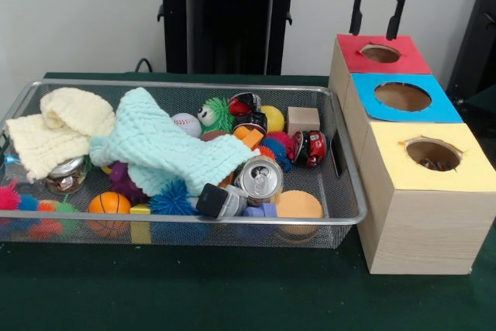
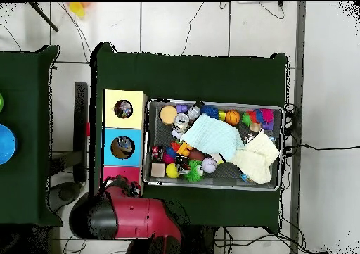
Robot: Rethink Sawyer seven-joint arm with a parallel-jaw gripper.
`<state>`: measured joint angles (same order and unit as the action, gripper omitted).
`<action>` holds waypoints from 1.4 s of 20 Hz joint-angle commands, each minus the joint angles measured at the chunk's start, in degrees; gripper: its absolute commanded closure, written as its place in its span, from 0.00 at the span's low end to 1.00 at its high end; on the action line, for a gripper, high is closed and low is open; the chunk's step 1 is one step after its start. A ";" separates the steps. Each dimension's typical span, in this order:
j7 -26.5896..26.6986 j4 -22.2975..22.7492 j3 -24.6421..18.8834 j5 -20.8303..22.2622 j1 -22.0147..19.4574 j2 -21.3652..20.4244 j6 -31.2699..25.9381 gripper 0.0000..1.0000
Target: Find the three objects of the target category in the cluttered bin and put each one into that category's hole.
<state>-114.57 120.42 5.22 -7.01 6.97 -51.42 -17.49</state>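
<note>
The silver wire mesh bin (image 1: 186,84) lies on the green table, full of toys; it also shows in the overhead view (image 2: 214,186). No printed wrappers show in it. My gripper (image 1: 377,29) hangs open and empty just above the hole of the red-topped box (image 1: 411,61). Beside that box stand the blue-topped box (image 1: 443,108) and the yellow-topped box (image 1: 469,170). From overhead, something mottled lies inside the yellow box's hole (image 2: 123,109) and the blue box's hole (image 2: 121,146); I cannot tell what it is. My red arm (image 2: 137,216) covers the red box there.
A mint waffle cloth (image 1: 155,145) and a cream waffle cloth (image 1: 62,125) drape over the bin's contents. Around them lie a drink can (image 1: 260,178), an orange ball (image 1: 109,203), a baseball (image 1: 187,123), a wooden block (image 1: 303,119) and a glass jar (image 1: 66,176).
</note>
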 commanded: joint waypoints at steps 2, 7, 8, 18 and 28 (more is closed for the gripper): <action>2.61 -5.48 -4.57 5.97 -6.72 4.20 -1.94 0.00; 11.77 -8.31 -9.57 10.64 -15.97 2.60 -8.02 0.00; 12.85 -8.50 -10.81 11.57 -17.74 2.56 -8.47 0.00; 16.40 -8.72 -21.17 20.98 -31.10 3.51 -9.02 0.00; 24.32 -11.22 -29.86 27.63 -44.86 1.34 -18.31 0.00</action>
<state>-112.10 113.81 -14.59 14.88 -32.20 -49.54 -27.03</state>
